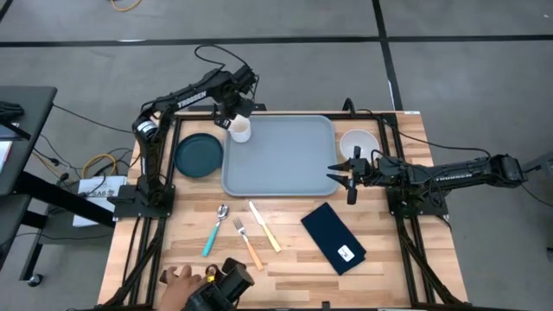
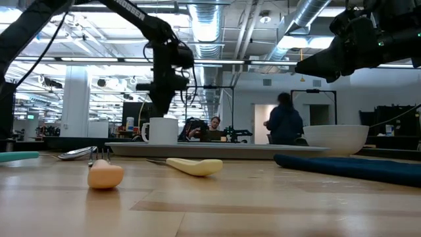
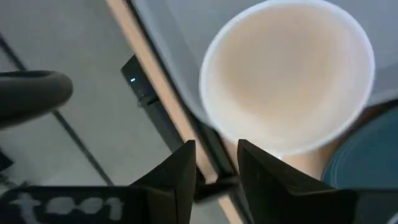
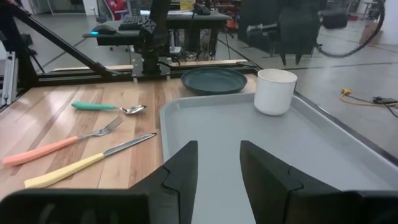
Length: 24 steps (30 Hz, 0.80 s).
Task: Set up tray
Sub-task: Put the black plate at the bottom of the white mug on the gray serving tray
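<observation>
Two arms are seen over the tabletop (image 1: 285,259). The tray (image 1: 281,160) lies at mid-tabletop, toward 12 o'clock. A white cup (image 1: 240,130) stands in the tray's 10 o'clock corner, upright. The left gripper (image 1: 238,111) is held just above the cup, jaws slightly apart, nothing clamped; in the left wrist view the cup's rim (image 3: 289,74) is seen directly beyond the jaws. The right gripper (image 1: 346,173) is placed at the tray's 3 o'clock edge, jaws apart, empty, pointed across the tray toward 9 o'clock.

A dark plate (image 1: 199,155) lies beside the tray at 9 o'clock. A white bowl (image 1: 357,144) sits just off the tray at 3 o'clock. Toward 6 o'clock are laid a spoon (image 1: 215,230), a fork (image 1: 247,244) and a knife (image 1: 264,226), side by side. A navy napkin (image 1: 333,237) lies at 5 o'clock. A person's hand (image 1: 180,281) is seen at the 7 o'clock edge.
</observation>
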### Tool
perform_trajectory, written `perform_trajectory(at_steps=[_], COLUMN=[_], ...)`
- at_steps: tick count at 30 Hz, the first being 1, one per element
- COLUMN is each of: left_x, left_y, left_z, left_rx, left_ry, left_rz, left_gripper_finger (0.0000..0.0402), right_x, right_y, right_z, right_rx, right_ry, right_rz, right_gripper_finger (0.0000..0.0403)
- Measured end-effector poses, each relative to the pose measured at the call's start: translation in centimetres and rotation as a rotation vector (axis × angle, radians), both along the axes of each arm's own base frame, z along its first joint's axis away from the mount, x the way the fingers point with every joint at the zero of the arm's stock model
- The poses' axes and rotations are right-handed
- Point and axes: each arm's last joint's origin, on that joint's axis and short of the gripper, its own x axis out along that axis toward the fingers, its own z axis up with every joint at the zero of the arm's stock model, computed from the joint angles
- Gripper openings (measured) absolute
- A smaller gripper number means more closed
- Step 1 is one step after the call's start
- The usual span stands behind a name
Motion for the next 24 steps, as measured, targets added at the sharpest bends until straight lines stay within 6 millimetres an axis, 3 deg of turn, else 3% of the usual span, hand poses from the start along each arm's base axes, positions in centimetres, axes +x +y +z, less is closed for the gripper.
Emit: perform_trajectory(at_steps=[6,14,19,24], left_x=[-1.3,-2.7,-3.8,-4.7], left_y=[-2.5,-9.3,-12.9,-16.5], left_z=[4.4,8.5,8.6,6.7], left_rx=[0.063,0.078,-0.143,-0.150], left_ry=[-0.071,-0.152,-0.125,-0.062], left_rz=[0.078,0.590,0.785,0.770], left_gripper_finger=[0.0108,0.0107,0.0107,0.0107], right_x=[0.0,0.0,0.0,0.0], right_y=[0.0,0.0,0.0,0.0], right_z=[0.0,0.0,0.0,0.0], right_rx=[-0.001,0.000,0.000,0.000], right_ry=[-0.001,-0.003,-0.003,-0.003], right_rz=[0.000,0.000,0.000,0.000], right_gripper_finger=[0.0113,0.0113,0.0113,0.0113])
